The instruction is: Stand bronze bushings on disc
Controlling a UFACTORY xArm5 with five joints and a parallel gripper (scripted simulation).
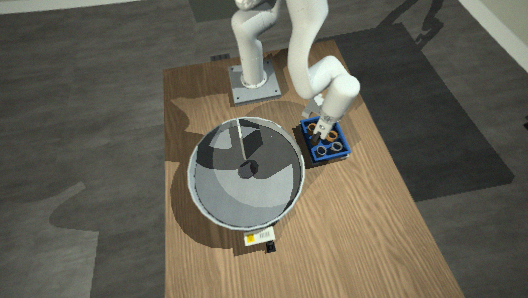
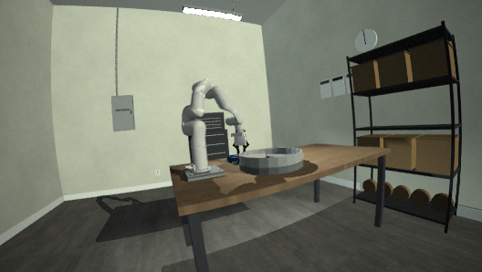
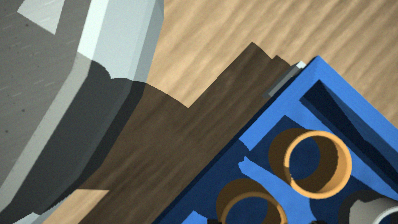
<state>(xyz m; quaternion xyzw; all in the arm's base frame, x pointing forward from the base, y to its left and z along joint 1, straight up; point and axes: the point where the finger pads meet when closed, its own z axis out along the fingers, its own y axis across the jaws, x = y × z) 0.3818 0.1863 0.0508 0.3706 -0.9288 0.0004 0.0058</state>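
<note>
The blue crate [image 1: 345,145] [image 2: 230,159] [image 3: 310,75] stands right of the turntable. Bronze bushings [image 1: 332,136] [image 3: 343,165] stand upright in it; another bronze bushing [image 3: 276,203] is at the wrist view's bottom edge. Steel bushings [image 1: 336,146] [image 3: 363,212] are in it too. My gripper [image 1: 316,139] [image 2: 241,151] [image 3: 266,221] is part open, low over the crate, its fingertips either side of that second bronze bushing, nothing gripped. Their exact height against its rim is unclear. The turntable's grey disc [image 1: 235,210] shows no bushing; its dark hub [image 1: 247,170] is in the middle.
A raised wall [image 1: 190,175] [image 2: 271,165] rings the disc, close to the crate's left side. A thin pale bar [image 1: 242,140] runs from the wall towards the hub. A white label [image 1: 265,235] and a small black block [image 1: 270,247] are at the turntable's front.
</note>
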